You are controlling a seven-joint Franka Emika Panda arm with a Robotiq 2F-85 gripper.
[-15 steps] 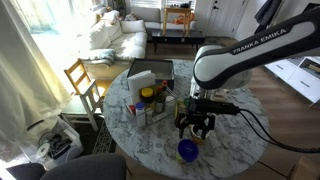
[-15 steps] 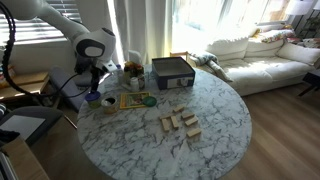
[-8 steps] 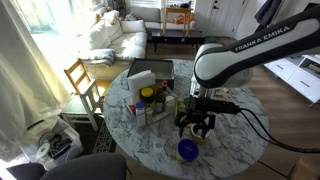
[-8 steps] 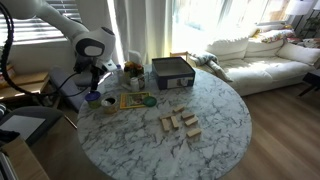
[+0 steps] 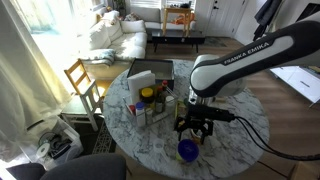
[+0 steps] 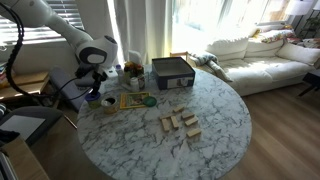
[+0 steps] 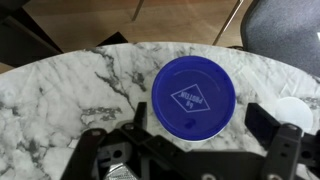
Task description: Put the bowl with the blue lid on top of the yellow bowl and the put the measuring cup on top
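The bowl with the blue lid [image 7: 193, 96] stands on the marble table near its edge and shows in both exterior views [image 5: 187, 150] [image 6: 93, 98]. My gripper [image 7: 200, 122] is open and hovers just above it, one finger on each side of the lid, holding nothing; it shows in both exterior views [image 5: 195, 126] [image 6: 95, 86]. A small yellow-tan bowl [image 6: 108, 102] seems to sit right beside the blue lid. A pale round object [image 7: 294, 111] lies at the right edge of the wrist view; I cannot tell whether it is the measuring cup.
A yellow-green square tray [image 6: 131, 100] with a green round piece lies nearby. A dark blue box [image 6: 172, 72], yellow-capped jars [image 5: 148, 97] and several wooden blocks [image 6: 180, 122] stand on the round table [image 6: 220, 130]. A wooden chair [image 5: 82, 76] stands beyond it.
The arm has sunk a little, bringing the open gripper slightly lower over the blue lid. The objects have not moved.
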